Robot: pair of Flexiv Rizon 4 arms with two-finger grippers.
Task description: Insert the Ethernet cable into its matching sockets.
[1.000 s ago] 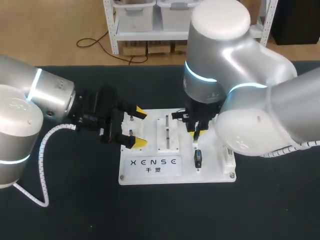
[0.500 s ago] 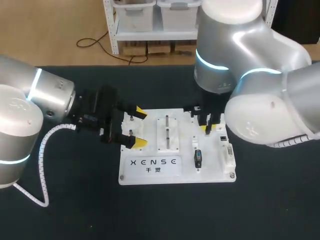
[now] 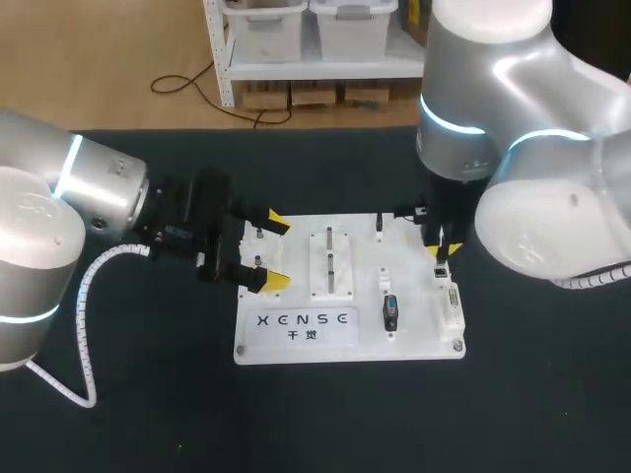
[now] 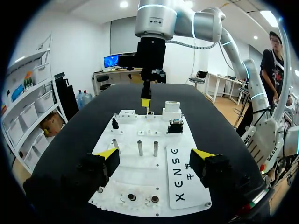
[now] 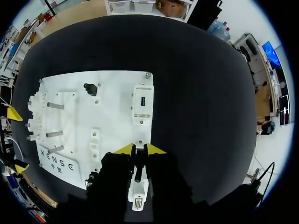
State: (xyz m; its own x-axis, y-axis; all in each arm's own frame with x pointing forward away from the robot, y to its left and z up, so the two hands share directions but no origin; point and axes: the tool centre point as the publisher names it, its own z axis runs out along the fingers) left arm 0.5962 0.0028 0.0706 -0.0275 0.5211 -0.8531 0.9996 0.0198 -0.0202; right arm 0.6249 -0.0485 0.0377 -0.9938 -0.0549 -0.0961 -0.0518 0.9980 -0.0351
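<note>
Black table (image 3: 148, 414) carries a white fixture board (image 3: 414, 340) at its middle.

The left arm enters from the left. The left gripper (image 3: 277, 251) sits at the board's left edge with its fingers wide apart, holding nothing.

The right arm enters from the right and stands over the far half of the board's right edge. Its bulk hides the far right corner in the head view. The right gripper (image 5: 139, 149) points straight down, with its fingers drawn nearly together and clamped on the Ethernet cable (image 5: 138, 164), a short, dark, slender piece.

The cable's long axis runs along the fingers, upright, with the lower end toward the board. Whether that end touches the board cannot be told. The head view and the right wrist view show the cable between the yellow tips. The left wrist view shows the right gripper from the side, hanging over the right edge.

Other items on the board:
- One white connector block (image 5: 143, 105) lies at the right edge, ahead of the right gripper.
- A second white block (image 5: 138, 196) lies under the right gripper.
- A black connector (image 3: 391, 313) stands toward the front right.
- Three metal pegs (image 3: 330, 258) stand at the middle.
- A small black piece (image 3: 379, 225) sits at the far edge.
</note>
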